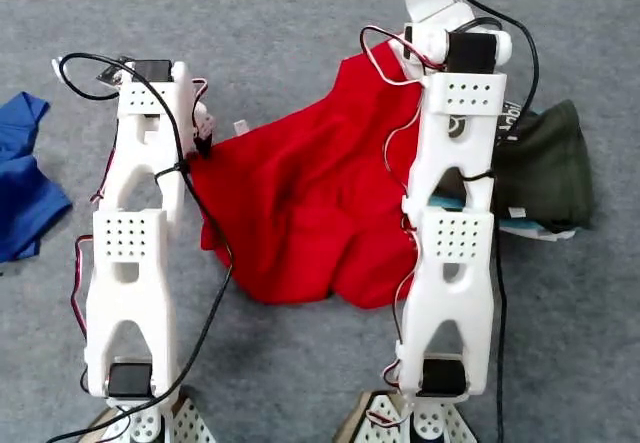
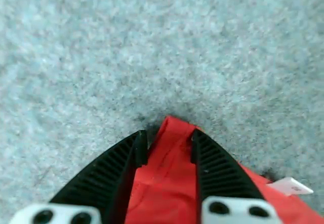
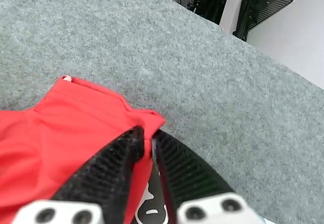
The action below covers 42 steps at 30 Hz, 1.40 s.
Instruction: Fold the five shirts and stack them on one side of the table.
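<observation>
A: Red shirt (image 1: 300,203): where is it placed?
B: It is logged crumpled on the grey tabletop (image 1: 300,363), between the two arms. No fold has been made yet.

A: Tool states?
B: The left tool (image 2: 169,138) is closing on a corner of the red cloth, and fabric is seen bunched between the ribbed fingers. The right tool (image 3: 149,138) is pinched tight on another edge of the same shirt, with cloth caught in the narrow gap.

A: Relation to be noted for the coming move?
B: The two grasp points are set well apart. The left hold is being taken at the shirt's left edge, nearer the bases. The right hold is at the far corner, farther up the tabletop. The line between the holds is thus laid on a slant, and the bulk of the cloth is found on the base side of both tools.

A: Other garments?
B: A dark green shirt (image 1: 550,173), folded, is noted on the right side, just beside the right arm. The stack is judged to be begun there. A blue shirt (image 1: 20,183) is noted unfolded at the left edge.

A: Nearer arm?
B: The right arm is nearer the stack. The fold is judged to need both holds carried evenly over the bulk, as a skewed hem is risked otherwise.
</observation>
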Each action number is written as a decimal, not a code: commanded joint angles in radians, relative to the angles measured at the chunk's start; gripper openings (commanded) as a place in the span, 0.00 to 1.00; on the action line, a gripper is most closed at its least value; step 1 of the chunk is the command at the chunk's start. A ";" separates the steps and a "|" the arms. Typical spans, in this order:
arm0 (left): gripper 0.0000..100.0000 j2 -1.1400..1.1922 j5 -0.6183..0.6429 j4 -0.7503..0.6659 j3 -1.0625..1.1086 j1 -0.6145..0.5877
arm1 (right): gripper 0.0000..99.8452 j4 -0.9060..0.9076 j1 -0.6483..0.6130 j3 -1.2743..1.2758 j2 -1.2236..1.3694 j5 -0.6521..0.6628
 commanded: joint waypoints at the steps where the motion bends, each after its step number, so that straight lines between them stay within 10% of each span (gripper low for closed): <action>1: 0.15 -0.002 0.009 -0.003 -0.029 -0.005 | 0.00 -0.020 -0.018 -0.038 -0.002 0.008; 12: 0.02 -0.012 0.005 -0.034 -0.043 -0.005 | 0.00 -0.012 -0.039 -0.038 -0.002 0.008; 24: 0.02 -0.041 -0.213 0.106 -0.522 0.028 | 0.00 -0.021 -0.116 -0.041 -0.061 -0.117; 42: 0.02 -1.109 -0.594 0.106 -0.066 -0.172 | 0.00 -0.213 -0.246 -0.038 -0.657 -0.253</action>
